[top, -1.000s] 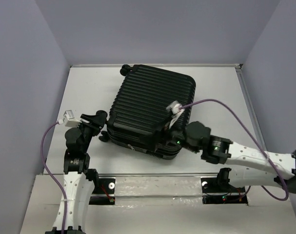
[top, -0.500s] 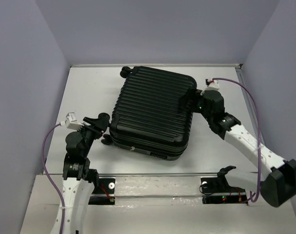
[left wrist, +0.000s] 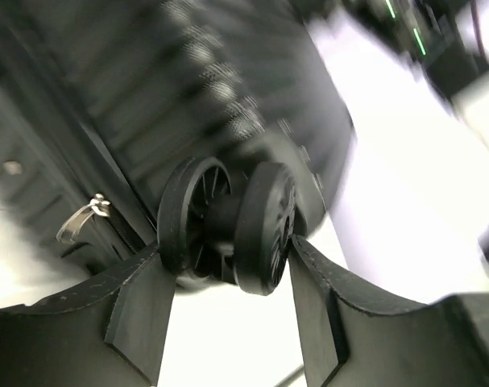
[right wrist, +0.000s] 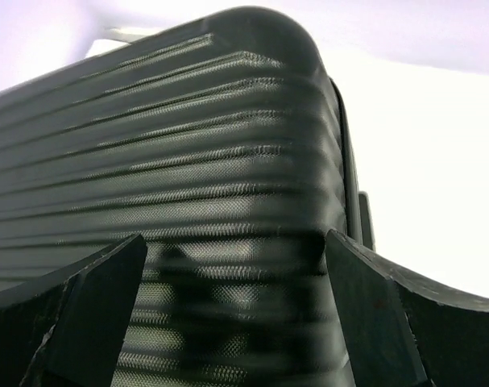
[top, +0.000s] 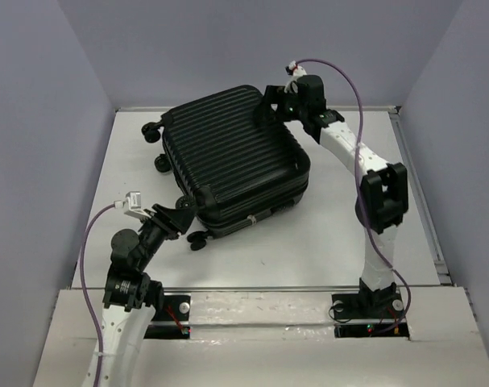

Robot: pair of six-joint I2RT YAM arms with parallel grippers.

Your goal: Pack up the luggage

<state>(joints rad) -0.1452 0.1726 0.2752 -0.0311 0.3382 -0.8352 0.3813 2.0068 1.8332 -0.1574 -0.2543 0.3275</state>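
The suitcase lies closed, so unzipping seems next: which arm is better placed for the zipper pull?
Left, probably: the left claw grips a wheel of the luggage beside the zipper pull, while the right claw stands open at the far corner.

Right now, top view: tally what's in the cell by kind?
luggage: 1
robot arms: 2 (left arm, right arm)
purple cables: 2 (left cable, right cable)
Total: 5
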